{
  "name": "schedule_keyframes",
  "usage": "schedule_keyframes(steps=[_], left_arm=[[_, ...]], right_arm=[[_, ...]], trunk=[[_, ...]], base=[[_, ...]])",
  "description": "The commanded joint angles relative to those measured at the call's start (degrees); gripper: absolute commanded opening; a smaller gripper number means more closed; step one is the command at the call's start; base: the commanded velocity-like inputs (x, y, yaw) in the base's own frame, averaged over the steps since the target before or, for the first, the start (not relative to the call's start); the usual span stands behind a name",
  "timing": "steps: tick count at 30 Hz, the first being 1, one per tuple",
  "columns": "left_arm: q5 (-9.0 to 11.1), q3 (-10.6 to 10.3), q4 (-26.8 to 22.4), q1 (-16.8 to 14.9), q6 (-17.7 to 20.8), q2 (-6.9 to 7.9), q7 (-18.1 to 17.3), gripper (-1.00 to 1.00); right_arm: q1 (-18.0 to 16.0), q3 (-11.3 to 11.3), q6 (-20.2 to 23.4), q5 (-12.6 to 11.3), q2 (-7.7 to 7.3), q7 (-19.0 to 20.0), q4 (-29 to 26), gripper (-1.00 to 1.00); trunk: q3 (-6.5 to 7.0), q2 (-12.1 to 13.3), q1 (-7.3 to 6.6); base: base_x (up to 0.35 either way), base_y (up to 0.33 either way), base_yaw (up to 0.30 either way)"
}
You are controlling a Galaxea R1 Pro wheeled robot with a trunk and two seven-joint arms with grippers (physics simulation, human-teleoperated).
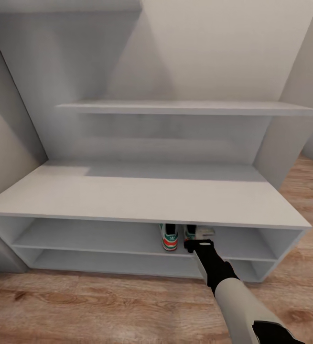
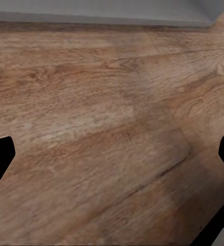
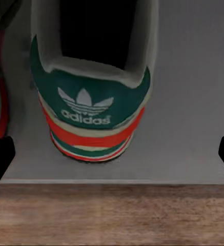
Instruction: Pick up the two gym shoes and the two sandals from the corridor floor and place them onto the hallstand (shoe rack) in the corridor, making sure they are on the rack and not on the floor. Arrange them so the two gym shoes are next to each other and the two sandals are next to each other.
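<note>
Both cream-white, green-heeled gym shoes (image 1: 169, 237) sit paired on the white-grey hallstand's (image 1: 142, 198) upper tier; my right gripper (image 1: 199, 245), fingers apart, holds nothing; sandals remain.

Your head camera looks down and forward over the white-grey hallstand (image 1: 142, 196). Your right wrist camera sits close behind a green-heeled cream sneaker (image 3: 91, 97), shared with the head view; your left wrist camera faces the wood-plank floor (image 2: 101, 133).

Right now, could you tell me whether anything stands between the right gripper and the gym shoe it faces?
Nothing visible does: the right gripper is open at the shelf's front edge, and the gym shoe sits heel-first just ahead on the hallstand.
</note>
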Motion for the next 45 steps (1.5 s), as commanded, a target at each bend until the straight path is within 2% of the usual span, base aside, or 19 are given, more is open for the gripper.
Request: schedule_keyframes(steps=[1, 16, 27, 31, 33, 37, 38, 39, 43, 44, 45], left_arm=[[-0.5, 0.5, 0.0, 0.0, -0.3, -0.05, -0.3, 1.00], [-0.5, 1.1, 0.0, 0.0, -0.2, -0.05, -0.2, 1.00], [0.0, 1.3, -0.6, -0.3, 0.3, 0.12, 0.1, 1.00], [0.2, 1.3, -0.7, -0.6, 0.4, 0.26, 1.8, 1.00], [0.3, 1.4, -0.3, -0.6, 0.4, 0.10, 5.7, 1.00], [0.3, 1.5, -0.1, -0.6, 0.4, 0.00, 8.3, 1.00], [0.3, 1.6, 0.1, -0.6, 0.4, -0.12, 11.2, 1.00], [0.3, 1.6, 0.1, -0.6, 0.4, -0.16, 13.2, 1.00], [0.4, 1.5, 0.2, -0.6, 0.4, -0.30, 18.3, 1.00], [0.5, 1.5, 0.2, -0.6, 0.4, -0.50, 21.2, 1.00], [0.5, 1.5, 0.2, -0.6, 0.4, -0.60, 22.1, 1.00]], right_arm=[[0.0, -0.3, 0.3, 0.6, 0.08, 0.1, -0.1, 1.00], [0.0, -0.3, 0.3, 0.5, 0.08, 0.2, 0.0, 1.00], [0.0, -0.1, 0.3, 0.6, 0.08, 0.3, 0.4, 1.00], [0.1, -0.1, 0.0, 0.6, 0.08, 0.4, 3.0, 1.00], [0.3, -0.1, -3.3, 0.6, 0.08, 0.4, 7.4, 1.00], [0.4, -0.1, -7.4, 0.6, -0.90, 0.5, 10.7, 1.00], [0.6, -0.1, -11.8, 0.7, -2.40, 0.6, 14.9, 1.00], [0.7, -0.1, -14.2, 0.7, -3.25, 0.6, 17.5, 1.00], [0.9, -0.1, -19.2, 0.8, -5.06, 0.6, 22.9, 1.00], [0.9, 0.0, -22.0, 0.8, -6.18, 0.7, 25.6, 1.00], [1.0, 0.0, -22.8, 0.8, -6.59, 0.7, 26.4, 1.00]], trunk=[[-0.05, 0.0, -0.04], [-0.05, 0.0, -0.04], [-0.05, 0.0, -0.04], [-0.05, 0.0, -0.04], [-0.05, 0.0, -0.04], [-0.05, 0.0, -0.04], [-0.05, 0.0, -0.04], [-0.05, 0.0, -0.04], [-0.05, 0.0, -0.04], [-0.05, 0.0, -0.04], [-0.05, 0.0, -0.04]], base=[[-0.319, 0.000, 0.000], [-0.334, -0.008, 0.000], [-0.337, -0.112, 0.000], [-0.337, -0.124, 0.000], [-0.337, -0.104, 0.000], [-0.337, -0.092, 0.000], [-0.300, -0.055, 0.000], [-0.247, -0.035, 0.000], [-0.179, -0.017, 0.000], [-0.090, -0.006, 0.000], [-0.072, -0.005, 0.000]])
